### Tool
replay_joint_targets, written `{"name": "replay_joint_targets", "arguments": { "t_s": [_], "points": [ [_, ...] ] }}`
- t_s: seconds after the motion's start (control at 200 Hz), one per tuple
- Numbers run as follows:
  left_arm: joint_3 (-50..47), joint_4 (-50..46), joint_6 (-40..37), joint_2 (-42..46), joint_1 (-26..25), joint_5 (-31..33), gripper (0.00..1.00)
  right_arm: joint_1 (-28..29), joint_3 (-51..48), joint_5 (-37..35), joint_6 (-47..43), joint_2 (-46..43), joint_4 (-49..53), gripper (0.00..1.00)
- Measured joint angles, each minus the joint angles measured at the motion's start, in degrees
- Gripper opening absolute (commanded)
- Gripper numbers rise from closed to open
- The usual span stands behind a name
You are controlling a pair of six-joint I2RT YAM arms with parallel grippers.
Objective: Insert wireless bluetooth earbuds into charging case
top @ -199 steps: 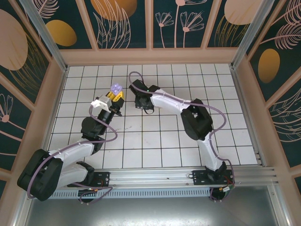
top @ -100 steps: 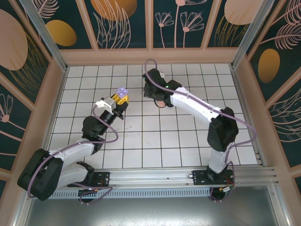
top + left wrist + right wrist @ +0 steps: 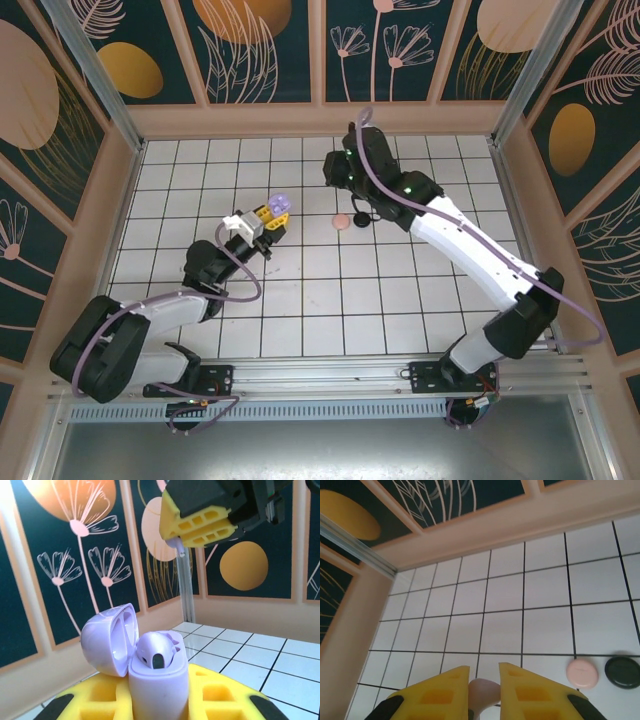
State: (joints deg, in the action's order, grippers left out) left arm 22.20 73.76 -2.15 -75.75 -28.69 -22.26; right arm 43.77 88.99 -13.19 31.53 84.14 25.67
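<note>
One earbud (image 3: 156, 655) is seated in the open lilac charging case (image 3: 157, 687), whose lid (image 3: 107, 640) tips back toward 9 o'clock in the left wrist view. The left gripper (image 3: 272, 212) pinches the case body between its yellow fingers, narrowed to the case's width, and holds it upright above the surface (image 3: 545, 625).

The right gripper (image 3: 484, 669) is drawn almost together on a small pale piece (image 3: 483, 690). This is most likely the second earbud, though I cannot tell whether it is pink or lilac. In the top view this gripper stands apart from the case, at about 2 o'clock of it.

The step in hand looks like carrying that piece to the case. The next move calls for bringing it over the free socket, stem down and lined up, then lowering it gently.

A pink disc (image 3: 582, 674) and a black disc (image 3: 622, 672) lie side by side on the surface, at 3 o'clock of the right gripper's fingers in its wrist view.
</note>
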Motion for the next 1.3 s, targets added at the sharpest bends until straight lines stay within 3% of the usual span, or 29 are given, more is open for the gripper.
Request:
{"name": "replay_joint_targets", "arguments": {
  "t_s": [0.621,1.301],
  "points": [
    [8.8,-0.5,-0.5,-7.0,-1.7,-4.3,0.00,6.9,-12.5,2.8,-8.7,-6.6,-12.7,0.19],
    [9.4,-0.3,1.7,-8.5,-2.4,-4.5,0.00,7.9,-14.5,2.7,-10.2,-6.6,-16.5,0.18]
  ]
}}
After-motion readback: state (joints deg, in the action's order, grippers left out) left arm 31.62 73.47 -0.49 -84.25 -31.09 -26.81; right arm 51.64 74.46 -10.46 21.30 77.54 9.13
